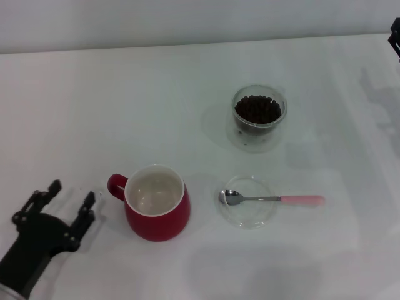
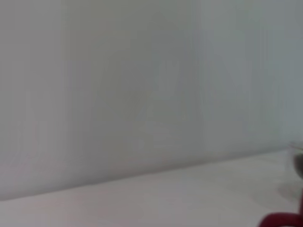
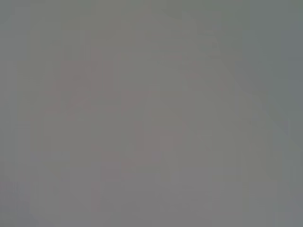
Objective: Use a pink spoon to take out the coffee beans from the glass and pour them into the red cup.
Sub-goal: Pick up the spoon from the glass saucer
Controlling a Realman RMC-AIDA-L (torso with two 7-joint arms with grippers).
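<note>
The left gripper (image 1: 70, 199) waits open and empty just beside the red cup (image 1: 156, 210), while the pink spoon (image 1: 275, 199) rests on a dish (image 1: 248, 215) past the cup, ready to be picked up, and the right gripper (image 1: 395, 37) barely shows, so I cannot tell its state.

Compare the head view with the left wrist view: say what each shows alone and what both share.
Only the head view shows the left gripper, open beside the mug, the glass of coffee beans, and the pink spoon resting on a clear dish; a bit of the right arm sits at its far edge. The left wrist view mostly shows the back wall. Both show the red cup, white table and back wall.
</note>
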